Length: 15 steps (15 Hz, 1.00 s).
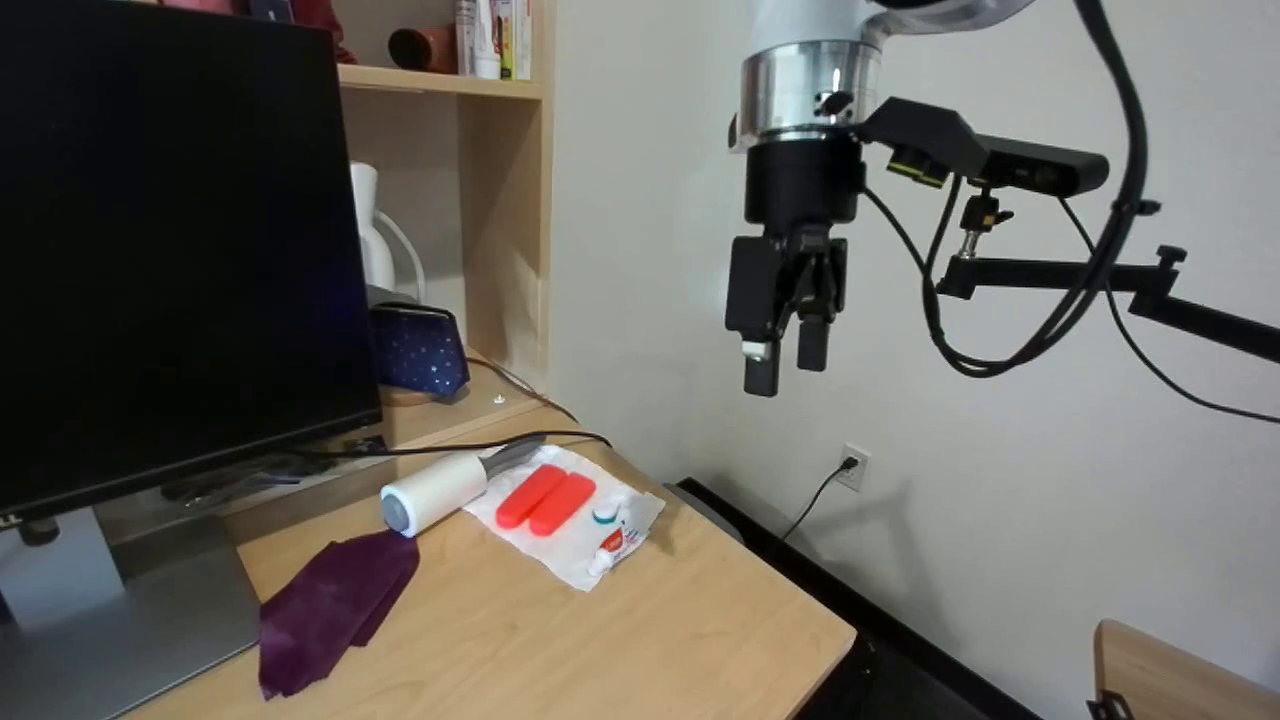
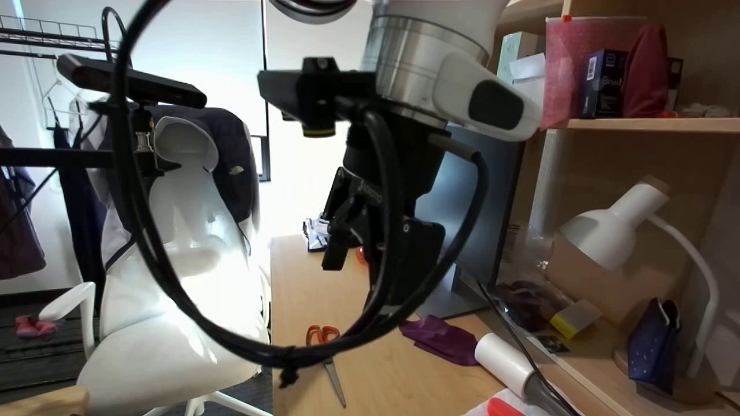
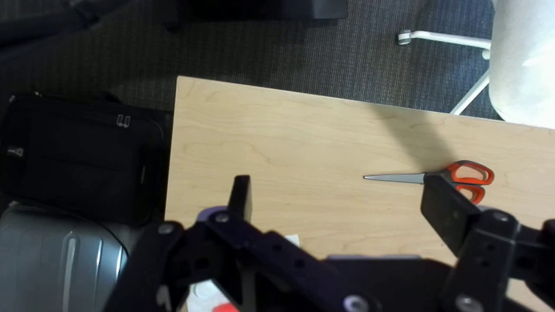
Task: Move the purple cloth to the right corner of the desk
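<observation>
Dark-purple folded fabric cloth (image 1: 335, 612): in an exterior view, on pale wood tabletop (image 1: 640, 640), between grey monitor base (image 1: 170, 615) and white cylindrical roller (image 1: 433, 493); transfer apparently pending.
White paper sheet (image 1: 572, 558): under two flat orange-red bars (image 1: 562, 503), probably to keep them together.
Navy dotted fabric pouch (image 2: 653, 346): in an exterior view, beside white lamp (image 2: 604, 231); contents hidden.
Black blocky fingers (image 3: 448, 212): in wrist view, spread wide, holding nothing, presumably for the coming grasp.
Black fabric suitcase (image 3: 82, 160): seemingly closed, contents unseen.

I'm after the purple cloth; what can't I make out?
Wrist view: purple cloth not found; behind the gripper or off-frame, unclear.
Wrist view: white sheet, partly behind the gripper.
In an exterior view: scissors, partly behind the cable.
In an exterior view: print on tube, too small.
</observation>
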Motion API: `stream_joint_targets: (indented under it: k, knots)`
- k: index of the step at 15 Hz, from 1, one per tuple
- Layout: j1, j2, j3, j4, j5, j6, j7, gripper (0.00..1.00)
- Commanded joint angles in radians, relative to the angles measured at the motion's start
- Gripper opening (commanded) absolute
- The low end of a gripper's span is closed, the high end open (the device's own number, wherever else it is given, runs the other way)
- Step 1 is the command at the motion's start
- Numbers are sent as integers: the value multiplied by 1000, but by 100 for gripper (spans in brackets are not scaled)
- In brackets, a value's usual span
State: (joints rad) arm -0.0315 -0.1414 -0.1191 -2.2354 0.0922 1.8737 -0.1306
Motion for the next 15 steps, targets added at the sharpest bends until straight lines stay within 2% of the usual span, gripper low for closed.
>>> stream_joint_targets:
  k: [1, 4, 6, 9, 10, 15]
  knots:
    - [23, 120, 44, 121, -21, -26, -120, 100]
    - [48, 219, 89, 188, -13, 46, -132, 100]
    - [60, 286, 115, 221, -18, 138, -99, 100]
    - [68, 387, 141, 293, -5, 187, -56, 100]
    - [59, 319, 141, 228, -8, 178, -79, 100]
    - [58, 342, 144, 243, -9, 180, -77, 100]
